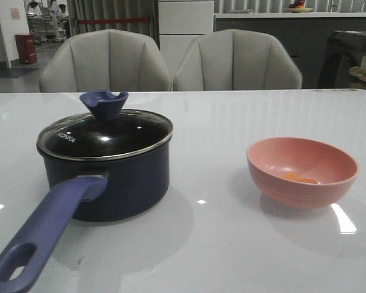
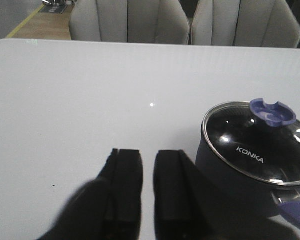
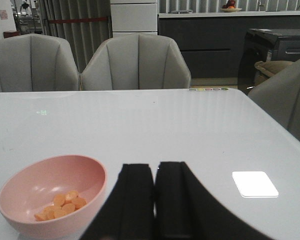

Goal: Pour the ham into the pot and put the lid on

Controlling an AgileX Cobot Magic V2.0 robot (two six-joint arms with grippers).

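The left gripper [image 2: 149,187] stood slightly parted, empty, beside the pot [image 1: 110,177]. The right gripper [image 3: 155,192] was almost closed, empty, beside the pink bowl [image 3: 25,210] holding the ham [image 3: 62,204]. The lid [image 1: 107,131] sat on the pot, toward the table's [image 1: 232,122] left edge.

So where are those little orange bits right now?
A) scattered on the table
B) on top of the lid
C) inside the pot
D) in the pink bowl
D: the orange pieces lie in the bottom of the pink bowl, while the pot sits apart with its lid on.
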